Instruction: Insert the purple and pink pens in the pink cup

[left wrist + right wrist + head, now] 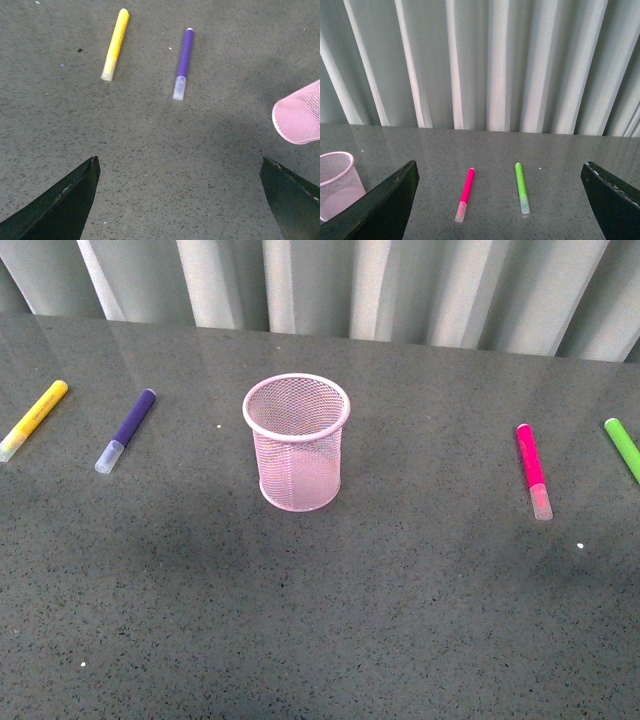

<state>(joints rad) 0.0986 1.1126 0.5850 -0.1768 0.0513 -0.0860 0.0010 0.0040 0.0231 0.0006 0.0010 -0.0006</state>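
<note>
The pink cup is seen upright mid-table, with open room all around. The purple pen is laid well to its left, near the yellow marker. The pink pen is laid well right, near the green marker. The left gripper and right gripper are held spread wide.

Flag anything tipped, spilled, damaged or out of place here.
Nothing stands out. The pink mesh cup stands upright and empty; the purple marker, pink marker, yellow marker and green marker lie flat, capped, apart from it.
</note>
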